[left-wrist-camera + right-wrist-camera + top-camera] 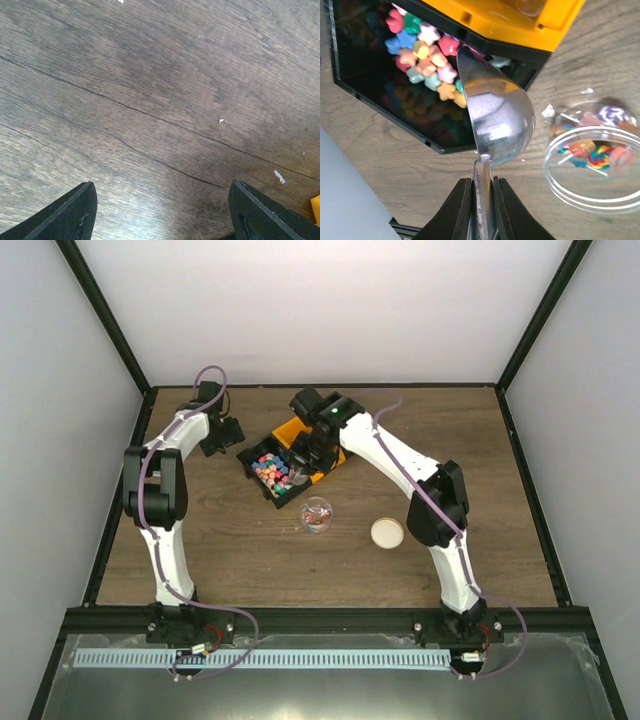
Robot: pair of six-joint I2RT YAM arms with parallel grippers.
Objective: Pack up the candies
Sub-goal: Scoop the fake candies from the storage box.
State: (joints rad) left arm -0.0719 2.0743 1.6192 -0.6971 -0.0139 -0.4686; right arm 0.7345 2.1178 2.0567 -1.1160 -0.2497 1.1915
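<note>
Right claw (481, 185): clamped on the thin handle of a metal scoop (495, 120), jaws tight on both sides of it.
Left claw (165, 210): spread wide and holding nothing, hanging over bare bench (150, 75) just left of the tray.
Candies (425, 60): most are heaped in the black tray (395, 115), which has an orange box (520, 20) against its far side. A few bright ones lie in the clear jar (580, 200).
Scoop position: the tip reaches over the tray's near rim towards the heap. The bowl facing my camera shows only bare metal, so I judge it unloaded.
Jar and lid: the jar stands open on the bench just beside the tray. The cream lid (387, 532) lies flat, apart to its right.
Step in hand: going in for a scoopful, I judge. Packing looks barely begun.
Next move: drive the tip under the heap, bring the bowl level, carry it over the jar mouth and tip slowly. The mouth is narrow, so spilling is the risk.
</note>
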